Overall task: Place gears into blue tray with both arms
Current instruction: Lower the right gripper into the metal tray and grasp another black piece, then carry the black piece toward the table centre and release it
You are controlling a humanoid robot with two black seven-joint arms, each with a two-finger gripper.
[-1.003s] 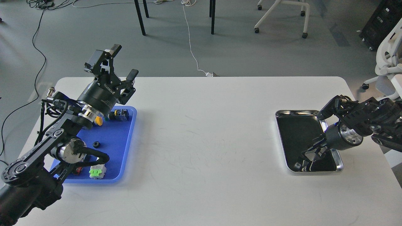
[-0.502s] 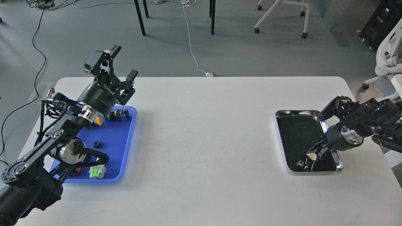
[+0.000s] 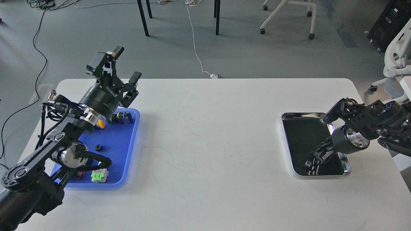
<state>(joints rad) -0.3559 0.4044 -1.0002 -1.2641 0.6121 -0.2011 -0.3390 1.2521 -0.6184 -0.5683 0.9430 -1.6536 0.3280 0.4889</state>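
Note:
The blue tray (image 3: 120,144) lies at the table's left. One black gear (image 3: 98,147) rests on its floor near the middle. My left gripper (image 3: 126,64) hangs open and empty above the tray's far end, fingers pointing up and away. My right gripper (image 3: 310,163) reaches down-left into the near end of a black-bottomed metal tray (image 3: 303,114). Its dark fingers blend with the tray's floor, so I cannot make out their gap or anything between them. No gear shows in the metal tray.
Coloured push-button switches share the blue tray: a yellow one (image 3: 101,124) and a green-black one (image 3: 122,117) at the far end, a green-white one (image 3: 99,176) and a red one (image 3: 79,174) at the near end. My left arm covers the tray's left side.
My right gripper's fingers look drawn closer together than half a second ago, and it has hardly moved inside the metal tray. The left arm has hardly moved.

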